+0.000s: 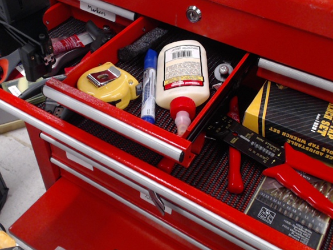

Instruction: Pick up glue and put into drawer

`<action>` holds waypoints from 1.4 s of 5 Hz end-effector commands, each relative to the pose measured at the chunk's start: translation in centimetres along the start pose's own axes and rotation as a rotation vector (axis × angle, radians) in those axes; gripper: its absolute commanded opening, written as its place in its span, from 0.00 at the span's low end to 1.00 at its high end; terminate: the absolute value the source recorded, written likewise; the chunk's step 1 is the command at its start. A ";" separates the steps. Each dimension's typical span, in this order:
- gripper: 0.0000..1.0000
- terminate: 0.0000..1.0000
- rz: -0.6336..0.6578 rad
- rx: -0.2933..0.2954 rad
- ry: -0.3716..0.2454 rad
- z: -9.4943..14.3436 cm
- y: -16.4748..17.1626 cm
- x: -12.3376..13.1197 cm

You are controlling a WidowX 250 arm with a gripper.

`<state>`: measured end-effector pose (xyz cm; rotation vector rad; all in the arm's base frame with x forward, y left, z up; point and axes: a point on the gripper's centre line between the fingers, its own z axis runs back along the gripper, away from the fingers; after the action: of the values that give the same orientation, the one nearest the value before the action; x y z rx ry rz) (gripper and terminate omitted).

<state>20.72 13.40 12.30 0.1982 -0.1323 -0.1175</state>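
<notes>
The glue point(75, 40), a large white bottle with a red cap, is inside the narrow red drawer point(112, 123). My black gripper point(53, 51) comes in from the top left, and its fingers are beside the near end of a slim red tube. The tube lies roughly level and points toward the drawer. The drawer is pulled open, with its silver bar handle along the front and a black ribbed liner.
In the narrow drawer lie a yellow tape measure point(108, 84), a blue-and-white marker point(149, 85), the large white glue bottle with a red cap point(182, 74) and black foam point(143, 42). The wider drawer below holds red-handled pliers point(300, 177), a tap wrench box point(304, 120) and a drill bit case point(289, 211).
</notes>
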 end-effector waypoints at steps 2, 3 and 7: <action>1.00 0.00 -0.088 -0.023 -0.034 -0.3 3.9 2.7; 1.00 0.00 -0.144 -0.043 -0.052 -0.7 5.4 4.8; 1.00 0.00 -0.227 -0.052 -0.137 -6.5 9.0 7.3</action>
<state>29.41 21.90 6.71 0.1026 -0.2078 -0.3476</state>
